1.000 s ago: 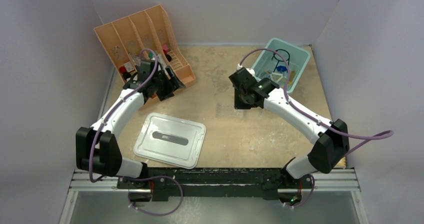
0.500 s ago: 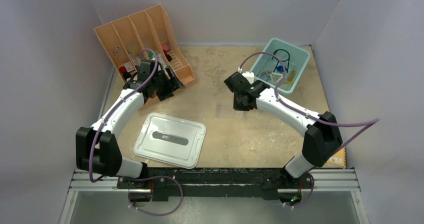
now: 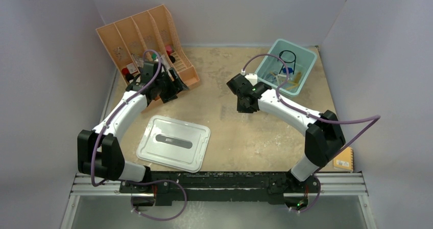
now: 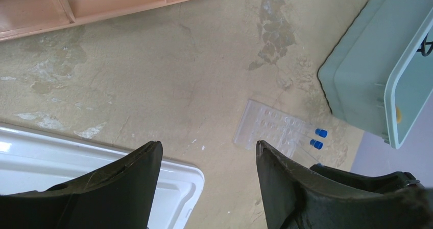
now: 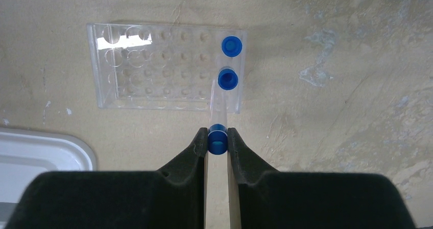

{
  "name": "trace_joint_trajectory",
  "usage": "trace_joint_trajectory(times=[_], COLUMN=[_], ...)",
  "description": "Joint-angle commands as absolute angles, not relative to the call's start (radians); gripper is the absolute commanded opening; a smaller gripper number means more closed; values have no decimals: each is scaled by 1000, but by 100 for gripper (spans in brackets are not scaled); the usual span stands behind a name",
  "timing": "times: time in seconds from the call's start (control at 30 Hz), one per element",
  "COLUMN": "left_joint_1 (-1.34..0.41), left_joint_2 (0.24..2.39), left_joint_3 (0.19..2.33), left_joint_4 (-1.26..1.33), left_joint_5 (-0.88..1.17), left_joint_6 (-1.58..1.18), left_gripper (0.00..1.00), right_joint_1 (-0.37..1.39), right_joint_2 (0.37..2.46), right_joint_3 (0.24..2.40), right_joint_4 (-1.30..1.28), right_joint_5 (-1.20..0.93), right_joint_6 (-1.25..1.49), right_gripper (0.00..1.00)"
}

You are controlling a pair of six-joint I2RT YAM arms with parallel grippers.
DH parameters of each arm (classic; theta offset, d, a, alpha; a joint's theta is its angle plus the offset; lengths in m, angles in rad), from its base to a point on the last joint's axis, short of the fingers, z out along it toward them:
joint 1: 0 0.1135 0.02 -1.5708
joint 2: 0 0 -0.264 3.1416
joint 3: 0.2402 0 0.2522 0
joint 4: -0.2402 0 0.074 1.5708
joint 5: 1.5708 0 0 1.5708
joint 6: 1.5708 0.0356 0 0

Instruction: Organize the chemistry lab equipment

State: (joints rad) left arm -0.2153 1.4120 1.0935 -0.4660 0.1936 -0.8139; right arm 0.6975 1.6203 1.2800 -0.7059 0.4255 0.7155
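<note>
Blue-capped thin tube (image 5: pixel 218 117) looks light and easy to break; right tool (image 5: pixel 217 142) pinches its cap; clear tube rack (image 5: pixel 153 70) at 12 o'clock; left tool (image 4: pixel 207 147) stands open.

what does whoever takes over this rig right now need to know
Left end effector: open, empty, above the table by the peach organizer.
Right end effector: shut on a blue-capped tube, above the clear tube rack edge.
Done: two capped tubes stand in the rack; some small items sit in the organizer.
Left: seat the held tube; black wire ring and other pieces are in the teal bin.
</note>
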Motion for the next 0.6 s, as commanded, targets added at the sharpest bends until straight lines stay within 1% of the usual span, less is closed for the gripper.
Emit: trace_joint_trajectory(times=[0.0,0.17,0.27,0.57], left_joint_1=[-213,-213,-213,-213], left_joint_2=[1405,1407,1409,1423], left_joint_3=[1093,1090,1086,1081], left_joint_4=[-434,-433,-430,-434], left_joint_5=[197,198,199,200], left_joint_6=[-785,-785,-786,-780], left_gripper=[66,66,66,66], right_joint_1=[680,669,652,605], right_joint_2=[1648,1652,1657,1724], right_joint_3=[1317,1335,1341,1385], right_joint_4=[-741,-765,-760,-770], right_joint_5=[440,415,377,352], right_joint_6=[722,721,708,657], right_gripper=[8,8,9,20])
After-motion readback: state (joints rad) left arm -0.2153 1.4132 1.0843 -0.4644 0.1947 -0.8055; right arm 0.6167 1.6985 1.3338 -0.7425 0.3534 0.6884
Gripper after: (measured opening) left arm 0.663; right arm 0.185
